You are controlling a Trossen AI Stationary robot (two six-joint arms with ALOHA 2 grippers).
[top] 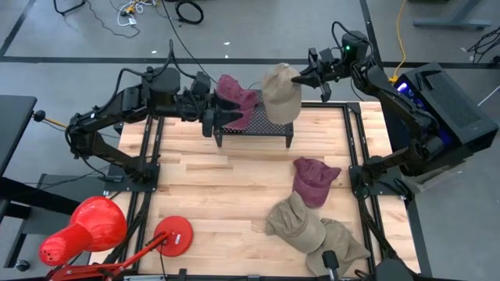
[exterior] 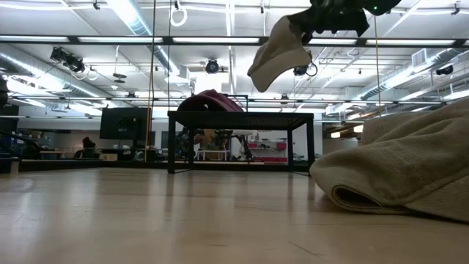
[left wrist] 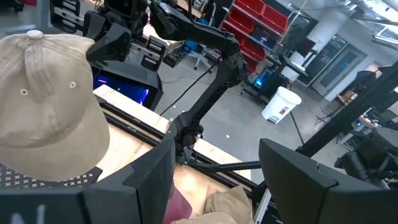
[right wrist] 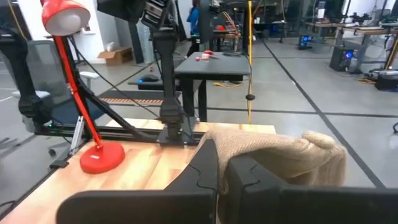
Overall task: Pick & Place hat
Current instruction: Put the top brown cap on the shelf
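Above the black rack's right end, the right gripper point(top: 301, 77) is clamped on the crown of a tan hat point(top: 280, 94), holding it in the air; in the low view the hat point(exterior: 279, 53) hangs clear of the rack's top point(exterior: 242, 116), tilted with its brim down to the left. The right wrist view shows the fingers pressed together on the tan cloth point(right wrist: 273, 158).

At the rack's left end, the left gripper point(top: 228, 112) sits with its fingers spread apart, just beside a maroon hat point(top: 237, 97) that rests on the rack's mesh top. Its fingers grip nothing. The left wrist view looks between the two dark fingers point(left wrist: 152, 180) toward the raised tan hat point(left wrist: 46, 106) and the right arm beyond it.

The rack point(top: 254, 131) stands at the far edge of the wooden table point(top: 203, 179). Nearer the front, on the right half of the table, lies a second maroon hat point(top: 314, 180), and in front of it two more tan hats point(top: 295, 222) lie overlapping, one point(top: 341, 246) close to the front edge.

At the table's front left corner stands a red lamp point(top: 83, 226) with a round red base point(top: 172, 236).
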